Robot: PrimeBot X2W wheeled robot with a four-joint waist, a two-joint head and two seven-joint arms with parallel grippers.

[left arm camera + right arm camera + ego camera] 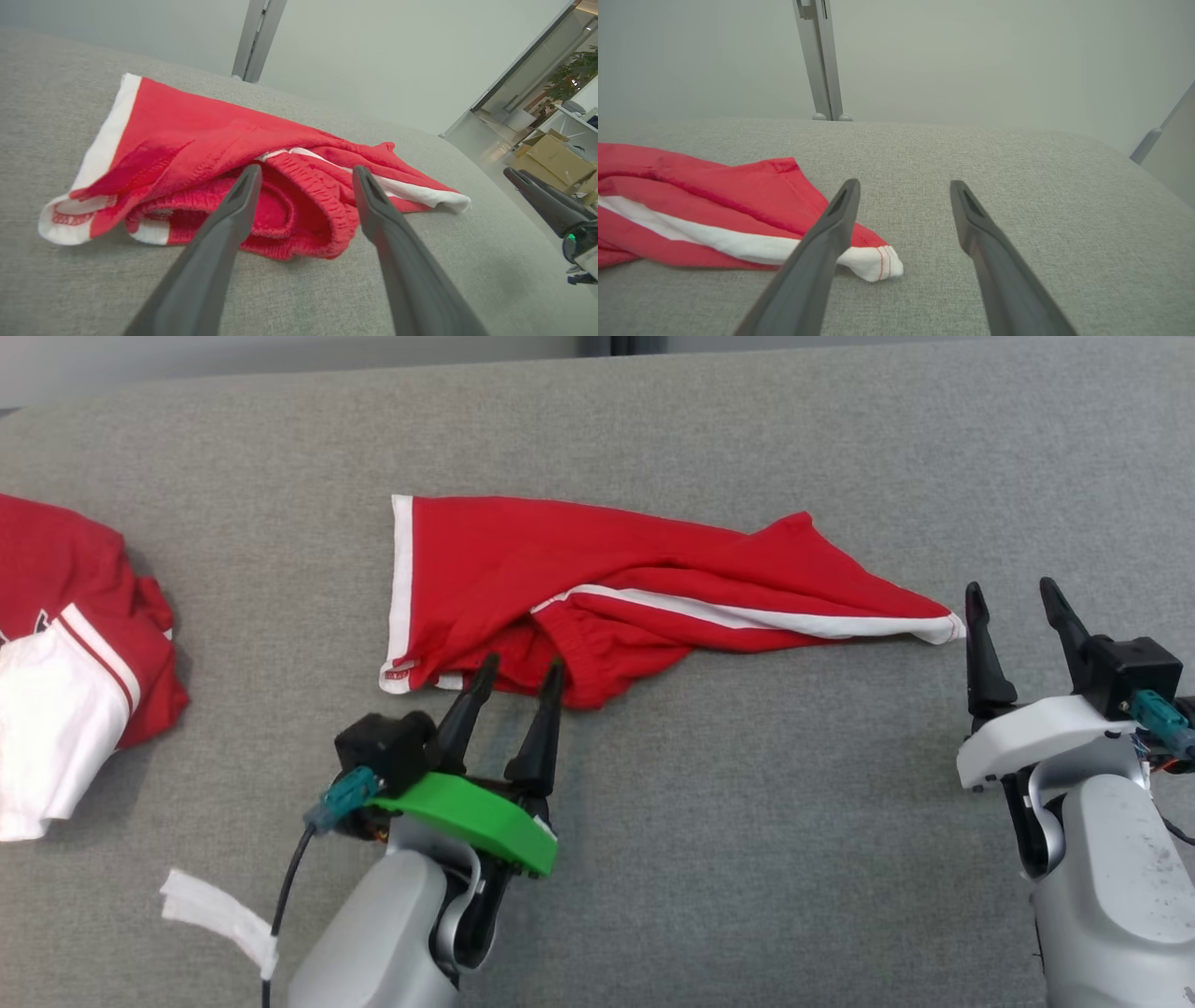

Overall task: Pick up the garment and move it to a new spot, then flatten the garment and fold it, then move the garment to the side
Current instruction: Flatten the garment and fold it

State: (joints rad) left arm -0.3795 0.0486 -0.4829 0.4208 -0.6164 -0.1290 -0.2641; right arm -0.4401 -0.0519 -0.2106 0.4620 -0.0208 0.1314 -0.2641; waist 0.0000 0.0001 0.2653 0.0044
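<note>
Red shorts (560, 569) with white trim lie crumpled at the centre of the grey padded surface (747, 803). Left gripper (521, 670) stands wide and empty, tips at the waistband. Right gripper (1013, 590) is wide and empty, just beside the hem corner.

Bright, flat, even light from overhead, so the red garment (653, 588) only drops a thin soft shadow along its near edge on the grey cloth surface (747, 803). Head view's crisp. Both wrist views are wide-angle and bow out at the edges, with a bit of glare top right in the left one.
</note>
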